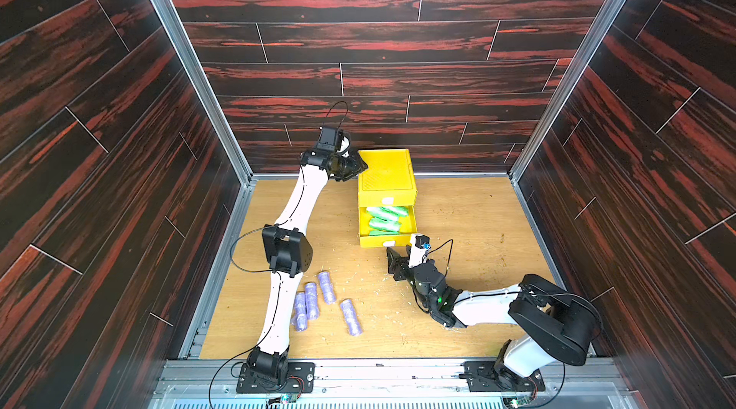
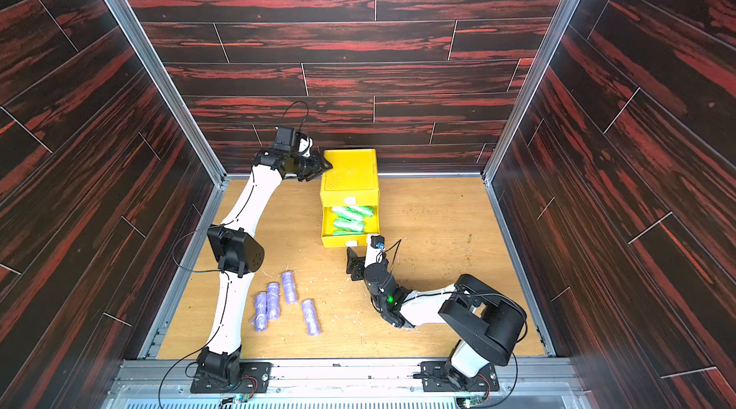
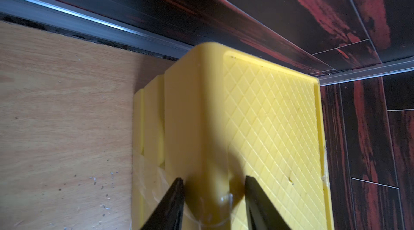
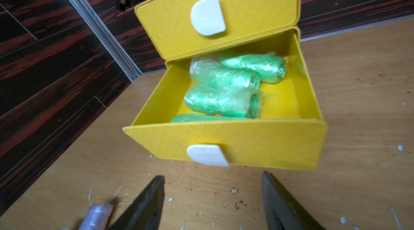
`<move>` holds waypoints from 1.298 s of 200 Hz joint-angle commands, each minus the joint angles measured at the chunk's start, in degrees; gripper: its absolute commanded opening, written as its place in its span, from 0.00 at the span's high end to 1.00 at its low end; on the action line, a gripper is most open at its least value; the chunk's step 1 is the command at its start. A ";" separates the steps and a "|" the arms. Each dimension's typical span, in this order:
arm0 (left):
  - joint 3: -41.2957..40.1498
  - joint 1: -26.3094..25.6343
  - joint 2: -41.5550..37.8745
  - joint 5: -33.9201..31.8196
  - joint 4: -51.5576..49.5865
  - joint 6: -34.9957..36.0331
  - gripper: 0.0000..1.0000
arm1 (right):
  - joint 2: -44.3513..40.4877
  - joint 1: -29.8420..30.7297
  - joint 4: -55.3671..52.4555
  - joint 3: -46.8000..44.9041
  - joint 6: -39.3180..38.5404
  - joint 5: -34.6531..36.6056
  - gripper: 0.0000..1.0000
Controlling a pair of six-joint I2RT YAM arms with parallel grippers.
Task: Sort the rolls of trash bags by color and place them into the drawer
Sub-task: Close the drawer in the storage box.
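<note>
Cabinet: The yellow cabinet point(image 1: 384, 172) is seen standing at the far middle of the table point(image 1: 478, 287), close to the back wall point(image 1: 358, 136).
Open drawer: The open drawer point(image 4: 257, 141), directly under the closed top drawer point(image 4: 246, 5), is shown pulled out toward the near side. Its white tab point(image 4: 207, 155) is turned to the right gripper.
Green rolls: Four green rolls point(image 4: 221, 101) are pictured lying crosswise inside the open drawer, packed toward its left side. The nearest one is half hidden behind the drawer front.
Purple rolls: Four purple rolls point(image 1: 311, 301) are seen on the table at the near left, well apart from the cabinet. Three are bunched just beside the left arm point(image 1: 290, 208), and the fourth is set a little to their right.
Left gripper: The left gripper point(image 3: 214, 180) is placed over the cabinet's top left edge. Its fingers point(image 3: 177, 195) are set narrowly, one at the left wall and one on the top face. Whether the edge is pinched cannot be told.
Right gripper: The right gripper point(image 4: 212, 177) is held low over the table just near of the drawer front and apart from the tab. Its fingers are spread wide and nothing is held between them.
Table: Pale specks point(image 4: 233, 192) are seen scattered over the wood in front of the drawer.
</note>
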 commanded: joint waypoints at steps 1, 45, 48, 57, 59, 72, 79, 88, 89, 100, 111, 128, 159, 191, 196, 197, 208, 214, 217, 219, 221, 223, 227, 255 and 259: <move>-4.13 -4.10 -0.16 3.43 -6.13 -1.89 0.54 | 0.29 -0.35 0.61 0.43 -1.33 -1.33 0.26; -6.84 -4.24 -1.97 3.93 -4.83 -3.63 0.54 | 2.07 -0.60 -6.58 4.07 0.91 3.39 0.21; -6.92 -4.24 -2.14 3.96 -4.76 -3.61 0.54 | 2.17 -0.68 -6.85 4.25 0.96 3.80 0.21; -7.22 -4.31 -2.39 4.00 -4.67 -3.72 0.54 | 2.49 -0.64 -7.63 4.68 1.52 5.02 0.21; -7.30 -4.33 -2.47 3.94 -4.63 -3.73 0.54 | 2.57 -0.67 -7.81 4.85 1.68 5.19 0.21; -7.40 -4.33 -2.75 3.99 -4.73 -3.73 0.53 | 3.52 -0.94 -10.69 6.61 2.80 6.55 0.21; -7.34 -4.35 -2.76 3.96 -4.74 -3.70 0.54 | 4.27 -1.05 -12.32 7.70 3.34 7.12 0.21; -7.41 -4.42 -2.76 3.94 -4.79 -3.73 0.54 | 5.05 -1.08 -13.54 8.71 3.86 8.17 0.21; -7.41 -4.42 -2.76 3.93 -4.79 -3.73 0.54 | 5.15 -1.12 -13.56 8.75 3.91 8.26 0.21; -7.45 -4.51 -2.68 3.99 -4.80 -3.73 0.54 | 5.83 -1.40 -14.02 9.50 4.49 9.06 0.22; -7.49 -4.53 -2.59 4.00 -4.80 -3.73 0.54 | 6.65 -1.89 -14.44 10.36 4.92 9.55 0.22; -7.55 -4.68 -2.40 4.10 -4.80 -3.81 0.54 | 7.77 -2.83 -14.99 11.79 5.10 10.41 0.23; -7.58 -4.86 -2.32 4.34 -4.67 -3.86 0.54 | 9.87 -4.58 -13.91 14.35 3.47 10.91 0.23; -7.93 -5.04 -2.59 4.48 -4.43 -3.91 0.54 | 12.08 -7.00 -12.55 17.24 1.95 10.50 0.23; -7.94 -4.99 -2.67 4.45 -4.44 -3.84 0.54 | 12.47 -7.33 -12.45 17.77 1.73 10.37 0.23; -7.94 -5.01 -2.67 4.44 -4.40 -3.92 0.54 | 12.50 -7.40 -12.45 17.90 1.70 10.37 0.23; -8.04 -4.99 -2.84 4.56 -4.39 -3.99 0.54 | 13.28 -8.23 -12.45 19.17 1.37 10.28 0.23; -8.16 -5.03 -2.95 4.70 -4.25 -3.93 0.54 | 13.79 -8.56 -12.51 19.86 1.24 10.21 0.23; -8.26 -5.05 -2.94 4.82 -4.18 -3.99 0.54 | 13.96 -8.79 -12.48 20.21 1.17 10.20 0.23; -8.28 -5.08 -3.01 4.84 -4.11 -3.97 0.54 | 14.14 -8.90 -12.52 20.51 1.15 10.18 0.23; -8.35 -5.11 -3.02 4.92 -4.05 -4.01 0.54 | 14.30 -9.02 -12.57 20.73 1.14 10.19 0.23; -8.37 -5.12 -3.07 4.96 -3.95 -4.02 0.54 | 14.49 -9.11 -12.69 20.94 1.19 10.15 0.23; -8.55 -5.10 -3.17 5.18 -3.78 -4.05 0.54 | 14.73 -9.34 -12.93 21.44 1.29 10.10 0.23; -9.41 -5.12 -3.65 5.78 -2.93 -4.43 0.54 | 17.02 -10.35 -13.45 25.18 0.71 9.60 0.23; -9.50 -5.11 -3.73 5.88 -2.87 -4.53 0.54 | 17.37 -10.50 -13.62 25.66 0.50 9.65 0.23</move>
